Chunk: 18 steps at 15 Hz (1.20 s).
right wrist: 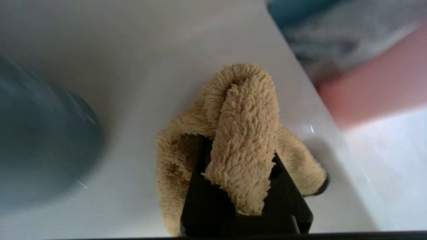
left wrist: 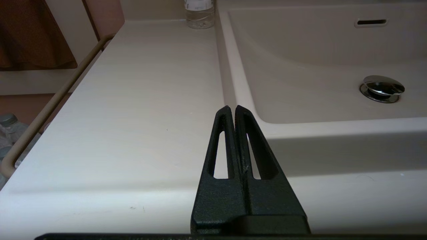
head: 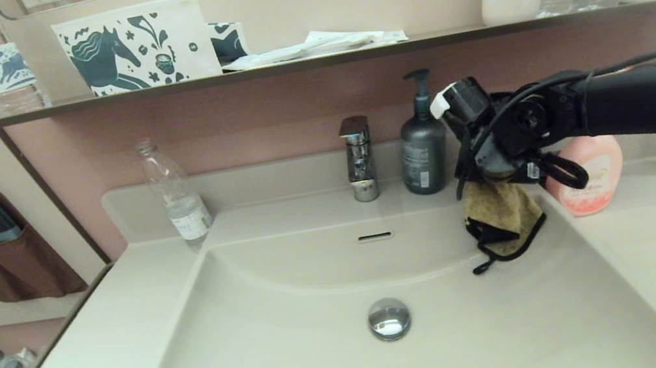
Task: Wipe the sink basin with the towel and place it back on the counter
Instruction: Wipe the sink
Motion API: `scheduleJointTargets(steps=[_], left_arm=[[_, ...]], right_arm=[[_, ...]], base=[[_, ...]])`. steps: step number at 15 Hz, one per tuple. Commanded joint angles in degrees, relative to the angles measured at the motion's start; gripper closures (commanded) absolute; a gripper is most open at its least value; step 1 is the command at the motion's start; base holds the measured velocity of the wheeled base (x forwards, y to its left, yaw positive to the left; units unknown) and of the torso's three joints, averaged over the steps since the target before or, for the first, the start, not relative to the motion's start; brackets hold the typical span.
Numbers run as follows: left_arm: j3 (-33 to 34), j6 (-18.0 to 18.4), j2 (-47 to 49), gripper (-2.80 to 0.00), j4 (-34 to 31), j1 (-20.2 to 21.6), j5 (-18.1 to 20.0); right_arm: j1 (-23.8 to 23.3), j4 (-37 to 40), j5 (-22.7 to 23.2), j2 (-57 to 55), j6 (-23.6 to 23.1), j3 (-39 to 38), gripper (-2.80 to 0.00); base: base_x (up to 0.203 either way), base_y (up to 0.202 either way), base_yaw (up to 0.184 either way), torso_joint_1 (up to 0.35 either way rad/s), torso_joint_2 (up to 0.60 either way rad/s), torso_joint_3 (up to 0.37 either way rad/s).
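Observation:
The mustard-yellow towel (head: 502, 212) with black edging hangs bunched from my right gripper (head: 494, 179), which is shut on it above the back right corner of the sink basin (head: 301, 346). In the right wrist view a fold of the towel (right wrist: 242, 133) is pinched between the black fingers (right wrist: 200, 200) and drapes over them. The basin has a chrome drain plug (head: 389, 318) and an overflow slot (head: 374, 237). My left gripper (left wrist: 232, 110) is shut on nothing, low over the counter (left wrist: 133, 116) at the basin's front left corner; it does not show in the head view.
A chrome tap (head: 359, 158) and a dark grey pump bottle (head: 423, 146) stand behind the basin. A pink soap bottle (head: 590, 175) sits right of the towel. A clear plastic bottle (head: 175, 195) stands at the back left. A dark wall shelf (head: 283, 69) carries cups and packets.

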State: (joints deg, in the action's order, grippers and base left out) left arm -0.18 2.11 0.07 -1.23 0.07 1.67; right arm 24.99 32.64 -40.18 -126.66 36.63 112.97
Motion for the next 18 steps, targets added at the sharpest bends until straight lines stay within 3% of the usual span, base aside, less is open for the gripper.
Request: scheduleJointTargets(steps=[1,9,18], left_arm=[[0.01,0.0,0.01,0.0,0.0,0.01,0.0],[0.01,0.0,0.01,0.0,0.0,0.01,0.0],[0.01,0.0,0.01,0.0,0.0,0.01,0.0]], right_arm=[[-0.28,-2.84,-0.16,0.44,-0.13,0.18,0.0],[-0.08,-8.02,-0.16,-4.88,-1.81,0.23,0.0],[1.52,-10.68,1.28,-6.96,-7.08,0.17,0.0]], base=[[0.0,0.0,0.0,0.0,0.0,0.0],[0.0,0.0,0.0,0.0,0.0,0.0],[0.0,0.0,0.0,0.0,0.0,0.0]])
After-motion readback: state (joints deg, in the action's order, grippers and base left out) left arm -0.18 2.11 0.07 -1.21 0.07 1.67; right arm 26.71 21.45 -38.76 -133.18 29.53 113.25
